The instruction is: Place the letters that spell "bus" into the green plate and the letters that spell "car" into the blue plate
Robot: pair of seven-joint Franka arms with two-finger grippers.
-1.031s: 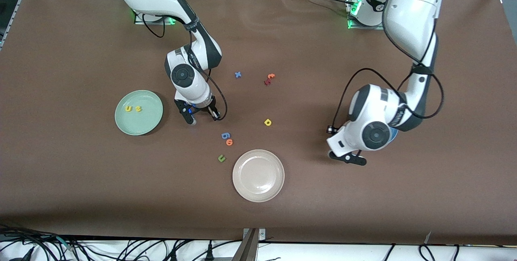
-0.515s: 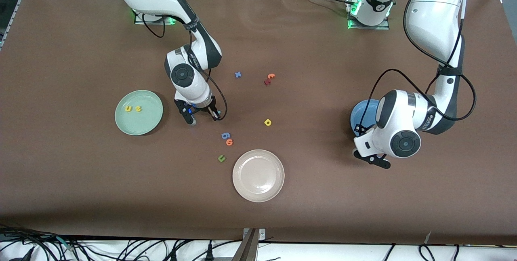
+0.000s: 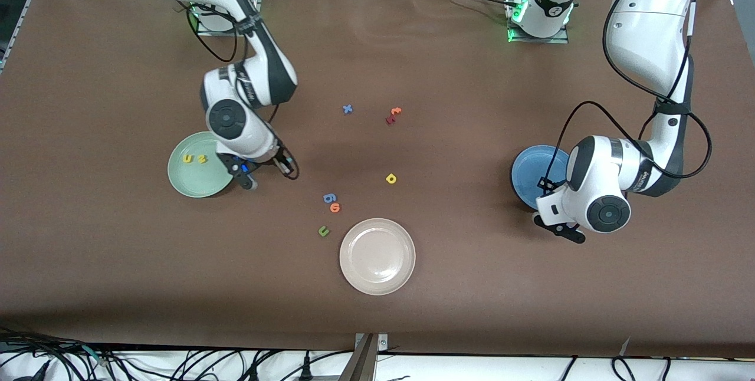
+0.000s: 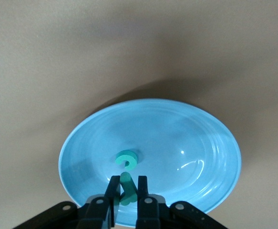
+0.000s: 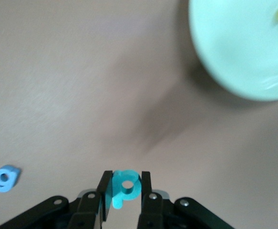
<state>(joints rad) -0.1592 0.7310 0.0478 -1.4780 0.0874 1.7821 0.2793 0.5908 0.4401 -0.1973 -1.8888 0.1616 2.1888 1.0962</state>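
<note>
Right claw (image 5: 124,188): clamped on the teal b (image 5: 125,185), over the bare desk (image 3: 448,286) just beside the green plate (image 3: 194,183), which carries the yellow u (image 3: 188,159) and yellow s (image 3: 201,158). Left claw (image 4: 126,188): over the blue plate (image 4: 196,157), pads narrowly set either side of the teal r (image 4: 126,190); grip or release cannot be told. Teal c (image 4: 127,159): lying in the blue plate. Yellow a (image 3: 390,178): on the desk, between the two plates.
</note>
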